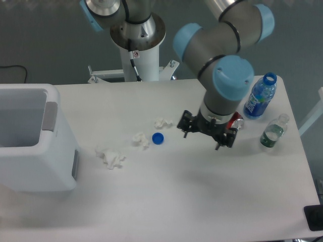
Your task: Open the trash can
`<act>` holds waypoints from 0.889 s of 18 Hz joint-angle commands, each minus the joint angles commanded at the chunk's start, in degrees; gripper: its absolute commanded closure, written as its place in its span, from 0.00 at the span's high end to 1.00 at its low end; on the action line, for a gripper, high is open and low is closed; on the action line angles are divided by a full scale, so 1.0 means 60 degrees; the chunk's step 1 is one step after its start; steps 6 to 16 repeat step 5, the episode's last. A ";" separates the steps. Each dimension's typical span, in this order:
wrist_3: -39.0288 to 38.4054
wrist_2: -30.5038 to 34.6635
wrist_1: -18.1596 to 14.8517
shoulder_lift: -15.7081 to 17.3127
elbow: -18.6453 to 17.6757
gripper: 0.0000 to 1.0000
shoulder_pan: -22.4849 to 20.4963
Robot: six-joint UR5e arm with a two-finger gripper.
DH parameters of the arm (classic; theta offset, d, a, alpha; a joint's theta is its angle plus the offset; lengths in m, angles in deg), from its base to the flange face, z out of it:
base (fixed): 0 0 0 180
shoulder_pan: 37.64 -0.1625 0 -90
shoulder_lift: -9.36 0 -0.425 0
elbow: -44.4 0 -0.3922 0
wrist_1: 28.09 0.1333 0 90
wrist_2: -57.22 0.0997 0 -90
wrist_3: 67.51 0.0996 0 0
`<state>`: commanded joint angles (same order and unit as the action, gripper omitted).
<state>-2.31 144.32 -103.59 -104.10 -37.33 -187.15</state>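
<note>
Camera view: the trash can stands at the tabletop's left edge, its top open. Well to its right, the gripper hangs over the tabletop with jaws spread wide, holding nothing, just beside a red can.

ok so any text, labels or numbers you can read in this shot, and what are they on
No text can be read as words in this shot.
Blue bottle: its label shows print, too blurred to read.
Red can: mostly hidden behind the gripper, no lettering legible.
Robot arm base: a small red and white sticker, too small to read.
Trash can, clear bottle and blue cap: no visible markings.
</note>
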 joint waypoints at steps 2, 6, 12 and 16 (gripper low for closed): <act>0.0119 0.0000 0.0015 -0.0015 -0.0015 1.00 -0.0073; 0.0090 0.0000 0.0015 -0.0015 -0.0029 1.00 -0.0088; 0.0090 0.0000 0.0015 -0.0015 -0.0029 1.00 -0.0088; 0.0090 0.0000 0.0015 -0.0015 -0.0029 1.00 -0.0088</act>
